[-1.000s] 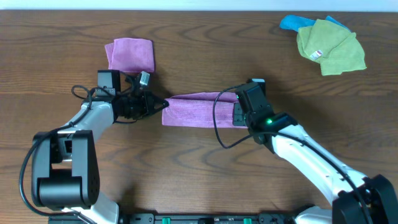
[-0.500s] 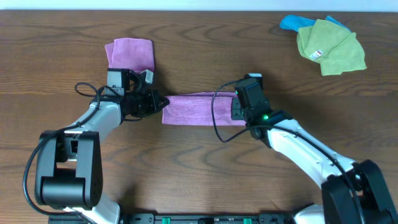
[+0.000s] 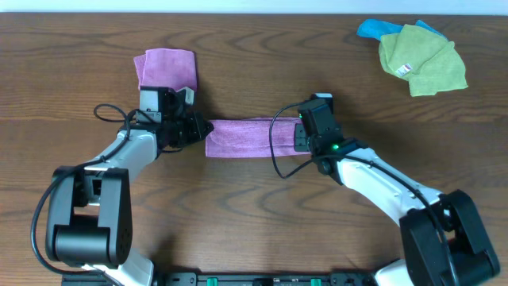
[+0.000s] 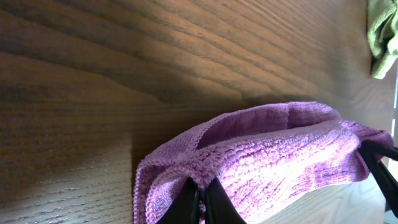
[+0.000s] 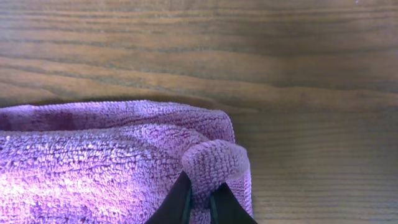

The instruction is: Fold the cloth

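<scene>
1. The task item, a lilac-purple microfibre cloth [image 3: 250, 137], lies near the middle of the brown wooden table [image 3: 254, 222]. It is gathered into a long, narrow strip running left to right between the two arms.
2. The left gripper [image 3: 202, 129] is at the left end of the strip. In the left wrist view its two dark fingertips [image 4: 186, 202] are pressed close together, pinching the near edge of the cloth [image 4: 280, 155]. The cloth shows stacked layers, with an open fold behind.
3. The right gripper [image 3: 302, 137] is at the right end of the strip. In the right wrist view its fingertips [image 5: 180, 199] are drawn together on a small rolled pleat at the corner of the cloth [image 5: 93, 162].
4. Both ends of the strip are at or just above the table surface; the overhead view does not show which.
5. A second lilac cloth [image 3: 166, 69], folded into a rough square, lies behind the left gripper, apart from the strip.
6. At the far right corner a crumpled yellow-green cloth [image 3: 421, 58] with a white tag rests partly over a blue cloth [image 3: 373, 29], well apart from both arms.
</scene>
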You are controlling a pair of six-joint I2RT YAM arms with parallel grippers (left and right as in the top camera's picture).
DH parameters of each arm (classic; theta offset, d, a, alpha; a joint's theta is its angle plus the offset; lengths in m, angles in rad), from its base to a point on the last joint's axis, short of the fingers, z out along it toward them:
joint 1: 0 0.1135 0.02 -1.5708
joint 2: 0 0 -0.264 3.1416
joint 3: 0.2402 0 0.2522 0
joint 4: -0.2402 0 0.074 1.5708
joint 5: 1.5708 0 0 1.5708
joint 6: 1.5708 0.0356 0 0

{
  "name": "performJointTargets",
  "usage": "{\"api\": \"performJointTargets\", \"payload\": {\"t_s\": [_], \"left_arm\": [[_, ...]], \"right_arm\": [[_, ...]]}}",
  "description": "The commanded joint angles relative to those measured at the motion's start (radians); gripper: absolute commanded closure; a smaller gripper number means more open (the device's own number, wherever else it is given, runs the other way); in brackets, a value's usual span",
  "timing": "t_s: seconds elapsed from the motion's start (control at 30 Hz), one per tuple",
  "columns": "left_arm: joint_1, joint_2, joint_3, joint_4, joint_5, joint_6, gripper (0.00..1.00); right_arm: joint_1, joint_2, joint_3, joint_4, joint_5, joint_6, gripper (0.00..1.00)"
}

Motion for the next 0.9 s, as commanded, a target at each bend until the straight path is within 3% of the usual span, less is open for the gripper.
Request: {"api": "performJointTargets", "payload": {"t_s": [0.0,0.2,0.27,0.37,0.57,0.67,0.87], "left_arm": [[-0.011,-0.006,0.015,0.003,-0.059,-0.003,0.93],[-0.015,-0.006,0.015,0.001,-0.097,-0.003,0.78],[-0.015,-0.006,0.015,0.002,-0.104,-0.003,0.76],[-0.015,-0.006,0.015,0.004,-0.104,-0.003,0.65],[-0.014,-0.006,0.015,0.007,-0.118,-0.003,0.58],[-0.014,-0.006,0.015,0.022,-0.118,-0.003,0.44],[-0.014,-0.006,0.021,0.051,-0.118,-0.003,0.33]], "right_arm": [[-0.012,0.021,-0.002,-0.002,0.023,-0.014,0.89],[-0.012,0.021,-0.002,-0.005,0.027,-0.022,0.84],[-0.012,0.021,-0.002,-0.005,0.045,-0.022,0.76],[-0.012,0.021,-0.002,-0.005,0.049,-0.025,0.6],[-0.012,0.021,-0.002,-0.01,0.093,-0.025,0.48],[-0.012,0.021,-0.002,-0.026,0.134,-0.025,0.42],[-0.012,0.021,-0.002,-0.068,0.195,-0.021,0.27]]}}
